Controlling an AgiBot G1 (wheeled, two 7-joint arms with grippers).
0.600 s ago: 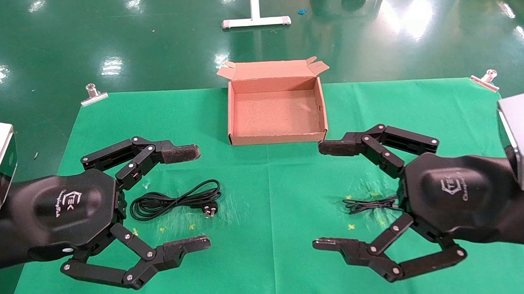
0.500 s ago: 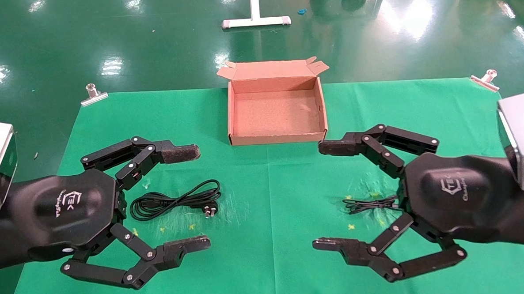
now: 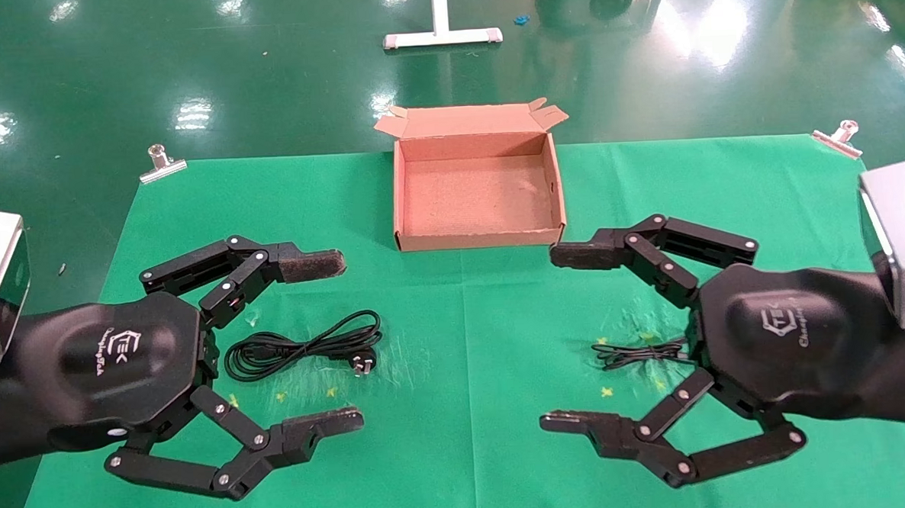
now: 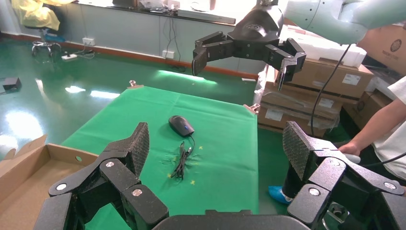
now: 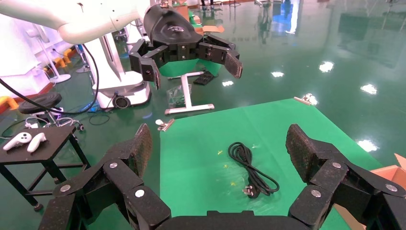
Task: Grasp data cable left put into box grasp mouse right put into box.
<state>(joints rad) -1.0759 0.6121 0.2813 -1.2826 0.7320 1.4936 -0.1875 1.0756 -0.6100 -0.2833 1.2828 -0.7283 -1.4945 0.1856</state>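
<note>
The data cable (image 3: 304, 346), a thick black coiled cord with a pronged plug, lies on the green cloth at the left; it also shows in the right wrist view (image 5: 251, 168). My left gripper (image 3: 333, 343) hovers above it, open wide and empty. The mouse (image 4: 181, 125) shows in the left wrist view with its thin cord bundle (image 4: 182, 159); in the head view only the cord (image 3: 636, 350) shows, the mouse hidden under my right hand. My right gripper (image 3: 563, 339) is open and empty above it. The brown cardboard box (image 3: 479, 241) stands open and empty at the centre back.
Metal clips hold the cloth's corners, one at the back left (image 3: 161, 164) and one at the back right (image 3: 838, 138). A white stand base (image 3: 441, 37) is on the floor beyond. A person sits beside the table in the left wrist view (image 4: 378, 139).
</note>
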